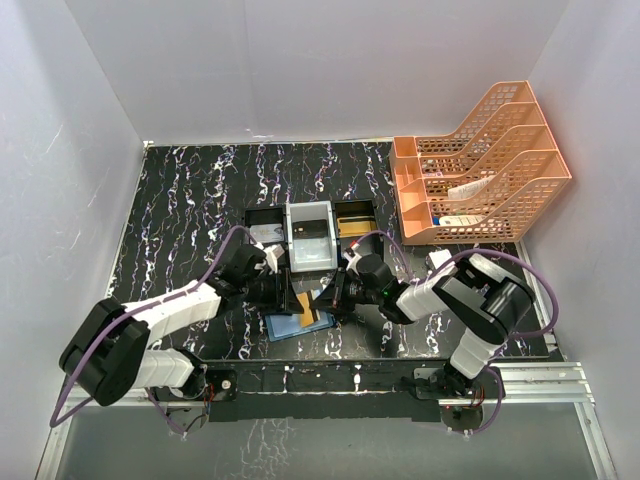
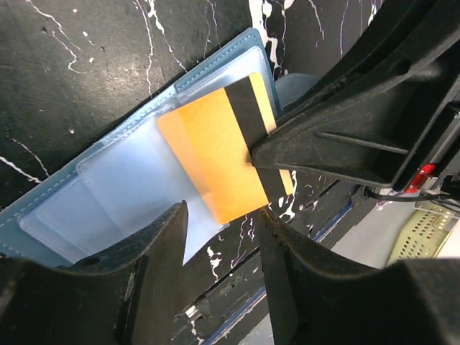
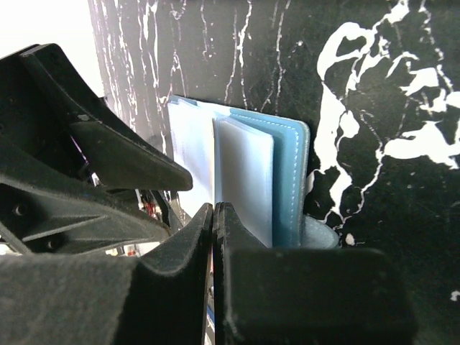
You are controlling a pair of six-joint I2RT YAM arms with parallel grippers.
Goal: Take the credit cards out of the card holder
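Credit card (image 2: 215, 154), right jaws pinching, left-wrist view

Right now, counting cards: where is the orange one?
Left wrist view, centre: orange card partly out of the blue card holder, right claw pinching it.

No text, brand, number or sign can be read. On the credit card (image 2: 215, 154) only a plain dark stripe is seen; markings in the orange rack (image 1: 500, 150), upper right, are too small.
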